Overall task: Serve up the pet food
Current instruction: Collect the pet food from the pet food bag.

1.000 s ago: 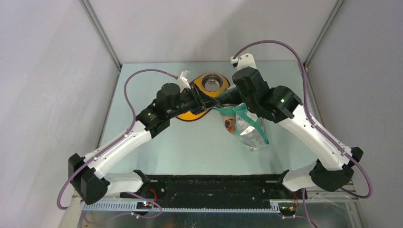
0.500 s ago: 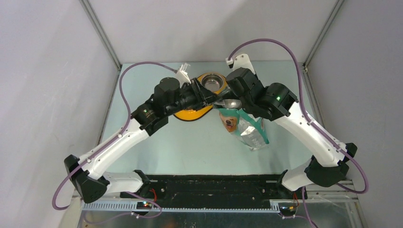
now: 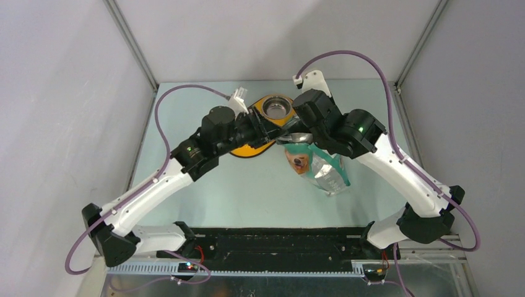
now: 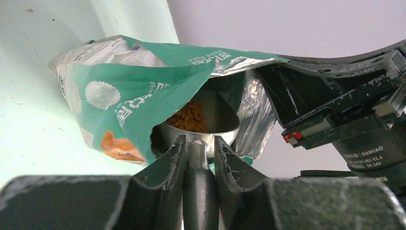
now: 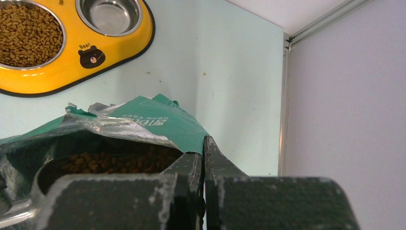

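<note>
Brown food (image 4: 191, 117) is loose, spilly, best carried in the scoop (image 4: 203, 139); left fingers (image 4: 165, 167) grip its handle, right fingers (image 5: 187, 167) pinch the bag (image 5: 158, 120).

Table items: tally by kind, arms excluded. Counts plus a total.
Yellow feeder tray: 1
Steel bowls: 2, this one empty, the other full of kibble
Food bag: 1
Metal scoop: 1
Total: 5
</note>
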